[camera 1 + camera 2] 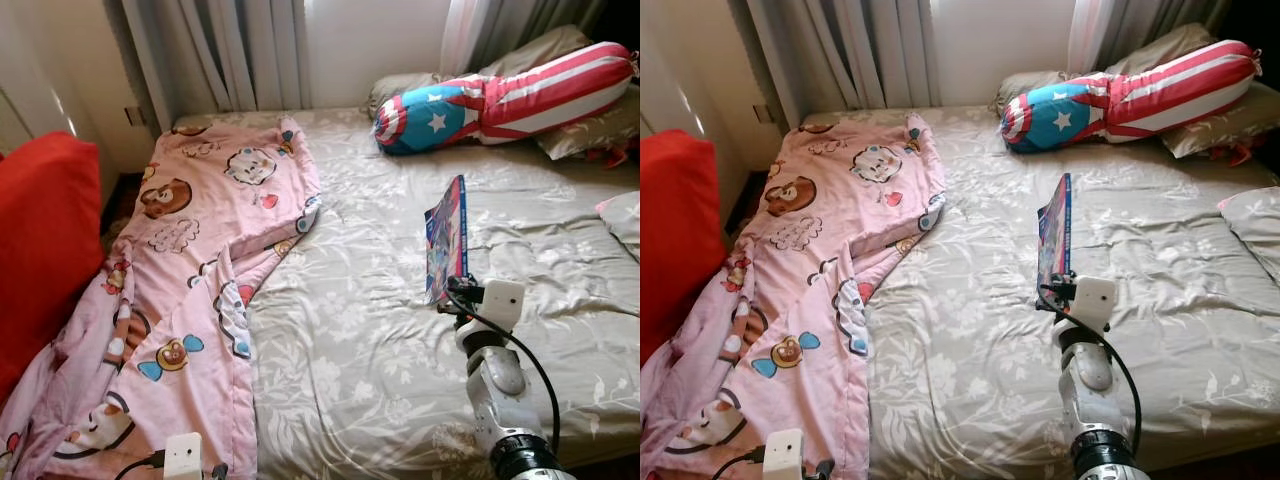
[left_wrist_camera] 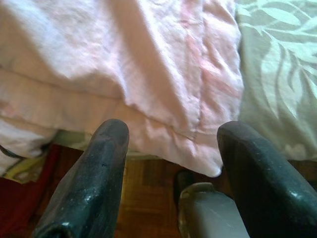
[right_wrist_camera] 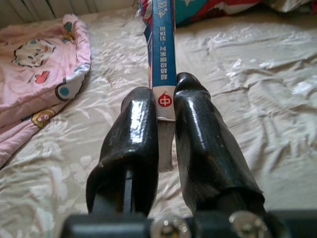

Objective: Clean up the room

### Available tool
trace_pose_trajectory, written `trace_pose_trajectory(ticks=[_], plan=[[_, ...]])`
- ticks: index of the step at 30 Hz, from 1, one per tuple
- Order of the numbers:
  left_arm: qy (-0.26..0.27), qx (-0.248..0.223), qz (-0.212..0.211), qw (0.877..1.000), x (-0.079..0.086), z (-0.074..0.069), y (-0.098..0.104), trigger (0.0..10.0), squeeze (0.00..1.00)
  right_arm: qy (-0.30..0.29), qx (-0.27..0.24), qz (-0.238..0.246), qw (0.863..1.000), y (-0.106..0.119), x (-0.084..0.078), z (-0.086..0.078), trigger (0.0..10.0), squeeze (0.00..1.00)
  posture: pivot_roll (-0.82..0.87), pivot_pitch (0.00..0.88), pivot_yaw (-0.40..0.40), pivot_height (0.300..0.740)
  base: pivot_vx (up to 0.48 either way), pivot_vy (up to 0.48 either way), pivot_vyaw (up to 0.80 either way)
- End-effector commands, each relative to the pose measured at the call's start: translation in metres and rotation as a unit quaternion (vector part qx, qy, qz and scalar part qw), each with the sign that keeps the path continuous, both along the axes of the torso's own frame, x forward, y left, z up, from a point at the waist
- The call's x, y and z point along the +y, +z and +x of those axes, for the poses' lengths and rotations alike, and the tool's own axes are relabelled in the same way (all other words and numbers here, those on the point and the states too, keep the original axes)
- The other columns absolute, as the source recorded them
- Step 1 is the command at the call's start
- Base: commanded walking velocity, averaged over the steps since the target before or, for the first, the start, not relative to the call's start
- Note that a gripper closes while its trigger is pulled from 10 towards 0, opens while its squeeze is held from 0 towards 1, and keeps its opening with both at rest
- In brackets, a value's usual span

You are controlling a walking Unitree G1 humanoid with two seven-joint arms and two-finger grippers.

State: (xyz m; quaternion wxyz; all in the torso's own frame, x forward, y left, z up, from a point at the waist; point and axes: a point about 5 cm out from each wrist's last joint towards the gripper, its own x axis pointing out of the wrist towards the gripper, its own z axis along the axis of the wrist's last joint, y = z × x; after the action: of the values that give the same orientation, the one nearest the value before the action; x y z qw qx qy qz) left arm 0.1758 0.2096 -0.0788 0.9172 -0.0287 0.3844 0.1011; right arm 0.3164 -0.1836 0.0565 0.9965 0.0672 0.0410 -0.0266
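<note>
Two grippers noted. Far left: red cushion [image 1: 45, 250] against the bed's edge. Next, pink cartoon-print blanket [image 1: 200, 290] spread over the left part of the bed [image 1: 360, 350], its lower end draping off the edge. Left gripper [image 2: 171, 148] sits low at that hanging hem, fingers [image 2: 89, 188] spread wide, nothing between them; wooden floor [image 2: 143, 198] beneath. Mid-right: right gripper [image 3: 166, 106] clamped on the spine end of a blue book [image 1: 447, 238], which stands on edge over the leaf-print sheet. Far right, at the headboard end: star-and-stripe bolster pillow [image 1: 500, 98], grey pillows behind it.
</note>
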Motion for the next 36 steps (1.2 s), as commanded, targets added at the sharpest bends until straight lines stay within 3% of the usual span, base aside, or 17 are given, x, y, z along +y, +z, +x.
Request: trace_pose_trajectory(ticks=[1,8,20,36], plan=[[0.008,0.004,0.007,1.0,0.0071,-0.0062,-0.0012,10.0,0.0,0.021,-0.034,-0.01,0.999,0.0133,0.0089,0.0078,10.0,0.0,0.01,0.008,0.012,0.726,0.0,0.0,-0.72],[0.006,0.005,0.012,1.0,0.0113,-0.0082,-0.001,10.0,0.0,0.008,-0.042,-0.003,0.999,0.012,0.0095,0.0046,10.0,0.0,-0.02,0.001,0.044,0.726,0.0,0.0,-0.2],[-0.005,0.001,0.015,1.0,0.0097,-0.0047,0.0003,10.0,0.0,-0.003,-0.034,-0.007,0.999,0.0057,0.0037,-0.0014,10.0,0.0,-0.03,0.02,0.046,0.726,0.0,-0.37,0.0],[-0.013,0.004,0.015,1.0,0.0087,-0.0041,0.0002,10.0,0.0,0.004,-0.034,-0.007,0.999,0.0056,0.0097,0.0003,10.0,0.0,-0.03,0.0,0.051,0.726,0.0,-0.365,0.0]])
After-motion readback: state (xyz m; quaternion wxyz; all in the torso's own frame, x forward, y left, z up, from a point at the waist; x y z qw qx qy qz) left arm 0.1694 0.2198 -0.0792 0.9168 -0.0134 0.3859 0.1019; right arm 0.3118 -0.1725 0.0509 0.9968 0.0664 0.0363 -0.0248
